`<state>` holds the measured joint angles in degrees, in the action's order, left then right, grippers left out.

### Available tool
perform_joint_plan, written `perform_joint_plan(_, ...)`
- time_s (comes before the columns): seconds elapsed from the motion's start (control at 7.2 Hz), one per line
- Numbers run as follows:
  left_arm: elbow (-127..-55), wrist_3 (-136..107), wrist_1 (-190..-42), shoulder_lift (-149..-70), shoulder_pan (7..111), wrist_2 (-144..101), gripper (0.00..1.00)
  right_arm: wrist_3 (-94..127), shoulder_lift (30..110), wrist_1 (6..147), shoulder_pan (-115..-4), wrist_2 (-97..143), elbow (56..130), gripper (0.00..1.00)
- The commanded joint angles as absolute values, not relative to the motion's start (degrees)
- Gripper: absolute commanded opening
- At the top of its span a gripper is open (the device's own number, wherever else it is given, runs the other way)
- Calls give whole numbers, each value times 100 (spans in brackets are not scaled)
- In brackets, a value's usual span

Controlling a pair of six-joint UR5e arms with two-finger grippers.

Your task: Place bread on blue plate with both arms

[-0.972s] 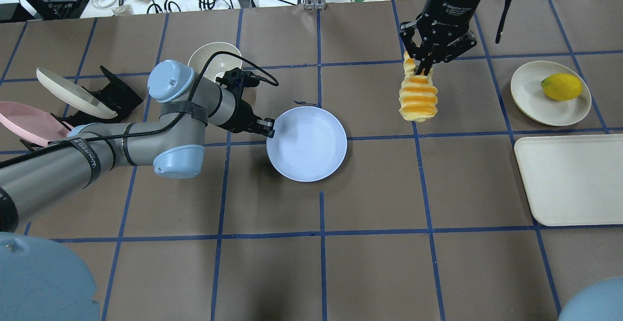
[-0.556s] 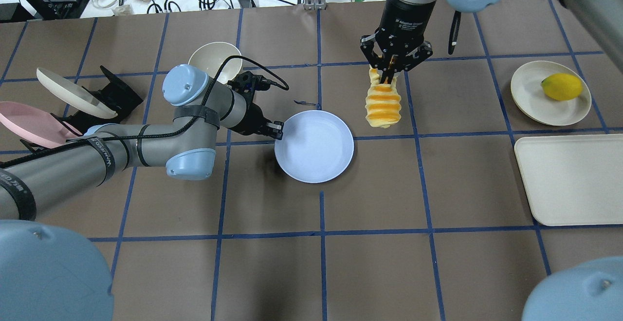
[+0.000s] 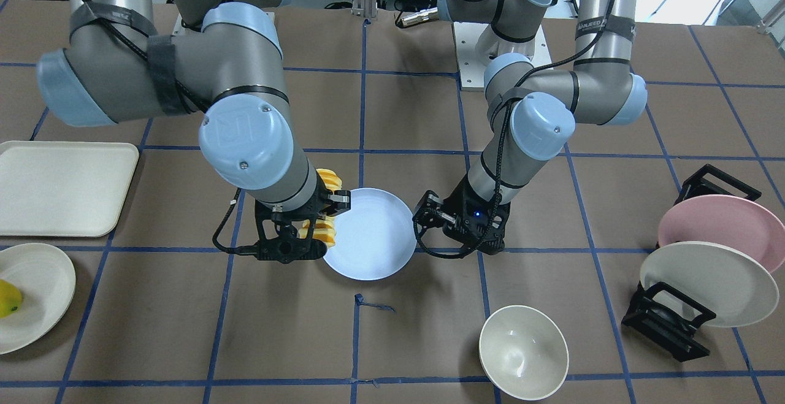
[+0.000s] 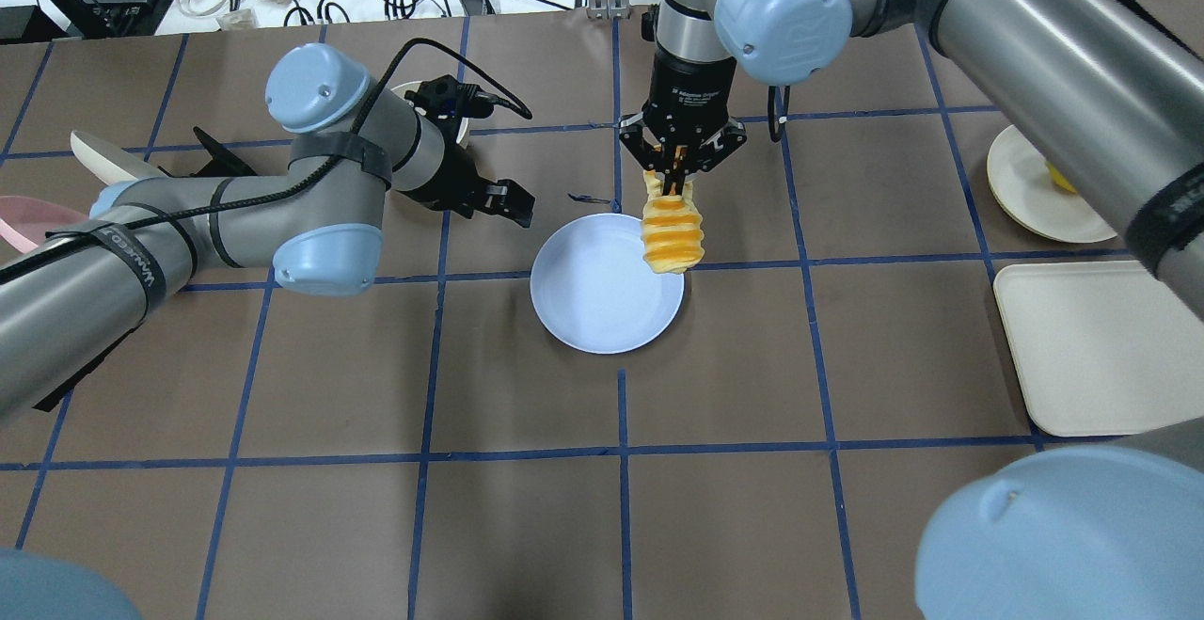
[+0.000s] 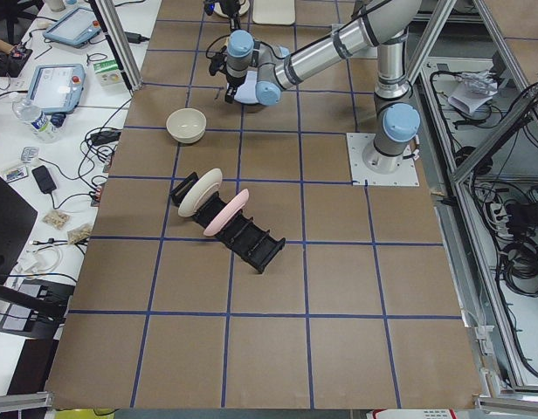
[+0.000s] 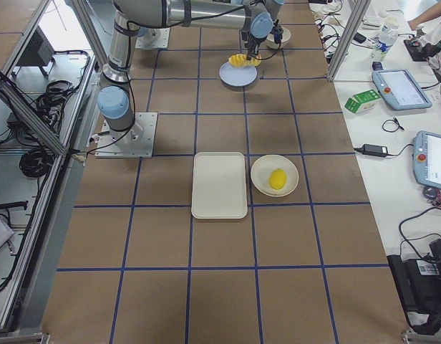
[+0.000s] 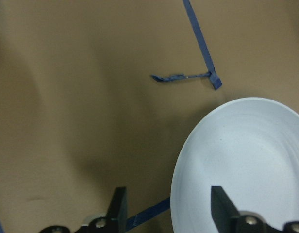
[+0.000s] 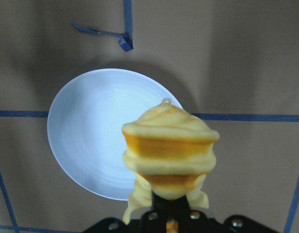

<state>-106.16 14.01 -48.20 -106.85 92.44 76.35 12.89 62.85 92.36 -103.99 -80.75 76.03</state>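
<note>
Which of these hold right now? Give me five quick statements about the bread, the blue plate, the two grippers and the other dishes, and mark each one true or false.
1. The right gripper is shut on one end of the bread. True.
2. The bread lies flat on the blue plate. False: it hangs from the gripper over the plate's rim, and nothing lies on the plate.
3. The left gripper grips the blue plate's rim. False: it is open and holds nothing.
4. The yellow fruit sits on a cream plate. True.
5. The pink plate lies flat on the table. False: it stands tilted in the black rack.
</note>
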Motion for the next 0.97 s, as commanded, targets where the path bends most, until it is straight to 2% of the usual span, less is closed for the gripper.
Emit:
perform_joint_plan(0.0,-9795,1345,-6924,-9979,9237,8426,100,1555,5952,9605,-10695,-7919,7611,0)
perform_joint_plan(0.28,-8890,908,-9001,-9459,9211,8640,100,1843,5793,9694,-10924,-7910,7611,0)
perform_joint_plan(0.56,-8666,173,-9141,-9273,9194,8631,100,1969,5617,10001,-11047,-7919,7698,0)
perform_joint_plan(0.83,-8648,-193,-8940,-9281,9202,8648,100,1995,5599,10788,-11048,-7919,8258,0)
